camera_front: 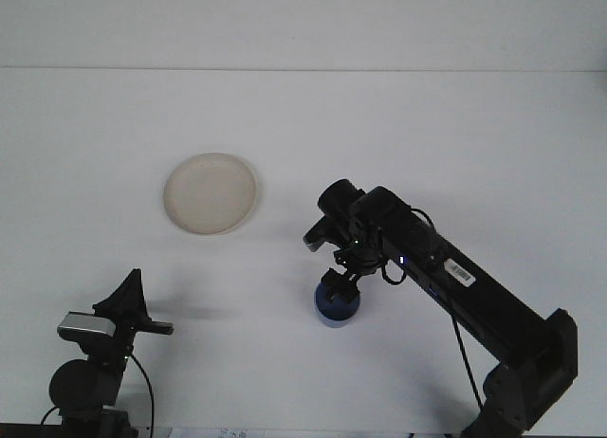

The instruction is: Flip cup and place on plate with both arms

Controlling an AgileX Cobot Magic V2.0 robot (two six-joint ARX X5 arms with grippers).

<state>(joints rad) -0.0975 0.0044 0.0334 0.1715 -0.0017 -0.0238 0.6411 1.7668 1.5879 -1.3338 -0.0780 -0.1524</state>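
The right pincer (339, 284) is reaching down into the blue cup (338, 307), which is sitting on the white bench (427, 135) just right of frame centre; whether it is pinching the rim cannot be told. The cream plate (210, 193) is lying well apart, toward the upper left. The left pincer (130, 296) is resting low at the lower left, its state unclear.

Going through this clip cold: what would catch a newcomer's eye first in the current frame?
The long black right arm reaching in from the lower right stands out most, its gripper down on a blue cup near the table's centre. Next comes the pale round plate, alone and empty at upper left, well apart from the cup. The left gripper sits low at the bottom left, away from both.
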